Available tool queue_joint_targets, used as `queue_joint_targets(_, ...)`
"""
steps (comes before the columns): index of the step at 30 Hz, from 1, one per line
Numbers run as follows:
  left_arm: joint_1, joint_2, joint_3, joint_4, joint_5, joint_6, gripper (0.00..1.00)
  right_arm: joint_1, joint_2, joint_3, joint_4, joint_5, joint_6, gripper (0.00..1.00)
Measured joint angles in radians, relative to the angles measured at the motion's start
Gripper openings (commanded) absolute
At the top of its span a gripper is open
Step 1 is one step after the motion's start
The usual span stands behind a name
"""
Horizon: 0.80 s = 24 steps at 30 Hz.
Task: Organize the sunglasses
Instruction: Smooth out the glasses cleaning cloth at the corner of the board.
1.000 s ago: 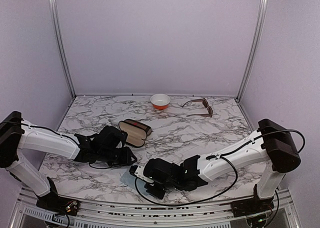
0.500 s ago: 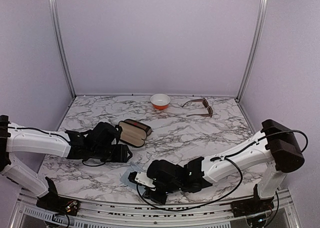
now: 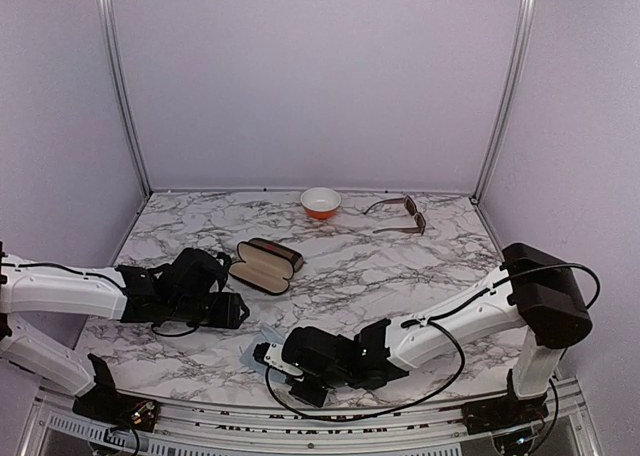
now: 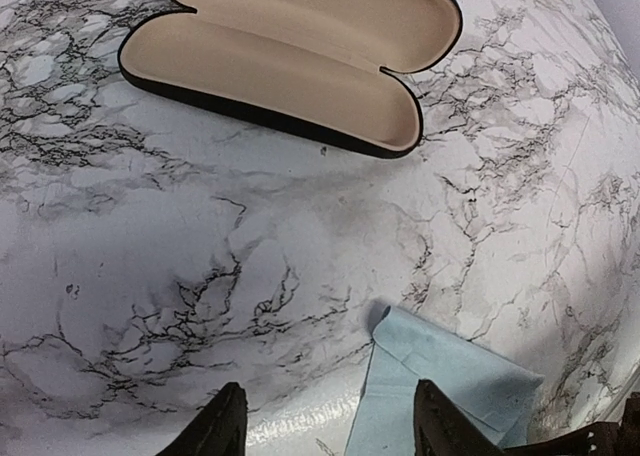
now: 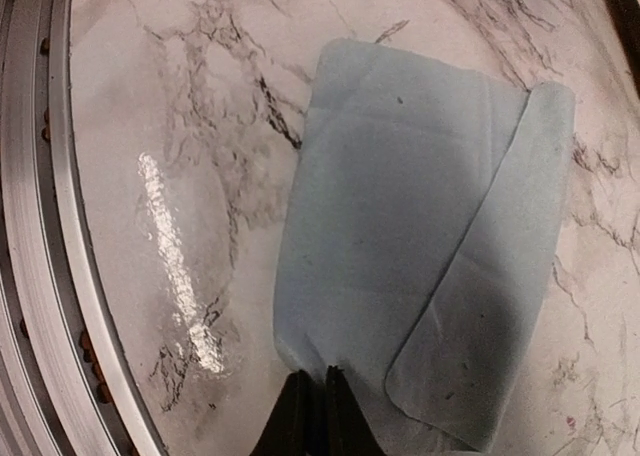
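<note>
The brown sunglasses (image 3: 400, 216) lie unfolded at the back right of the marble table. The small black pair is not in view. An open case with beige lining (image 3: 266, 266) lies left of centre and also shows in the left wrist view (image 4: 290, 66). A light blue cloth (image 3: 256, 344) with one corner folded over lies near the front edge. My right gripper (image 3: 264, 359) is shut on the cloth's near edge (image 5: 400, 196), with its fingertips together (image 5: 312, 401). My left gripper (image 3: 236, 311) is open and empty (image 4: 330, 426), just above the table, left of the cloth (image 4: 440, 376).
A small orange and white bowl (image 3: 320, 202) stands at the back centre. The metal frame rail (image 5: 30, 226) runs along the front edge, close to my right gripper. Pale lavender walls close in the table's sides and back.
My left arm has drawn back to the left, away from the cloth. My right gripper has shifted slightly toward the front edge at the cloth's near edge.
</note>
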Motion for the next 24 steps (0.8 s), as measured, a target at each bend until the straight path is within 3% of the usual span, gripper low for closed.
queue_joint_targets(2, 0.000, -0.006, 0.000, 0.000, 0.005, 0.014, 0.56, 0.000, 0.000, 0.000, 0.000, 0.006, 0.001, 0.00)
queue_joint_targets(11, -0.016, -0.099, -0.033, 0.001, 0.028, 0.109, 0.55, 0.000, -0.011, -0.008, -0.013, 0.017, 0.000, 0.00)
queue_joint_targets(14, -0.087, -0.140, -0.058, 0.024, -0.003, 0.159, 0.55, -0.002, -0.046, -0.038, -0.037, 0.027, 0.001, 0.00)
queue_joint_targets(24, -0.306, -0.253, -0.302, 0.314, -0.036, 0.432, 0.52, -0.010, -0.164, -0.161, -0.100, 0.029, 0.052, 0.00)
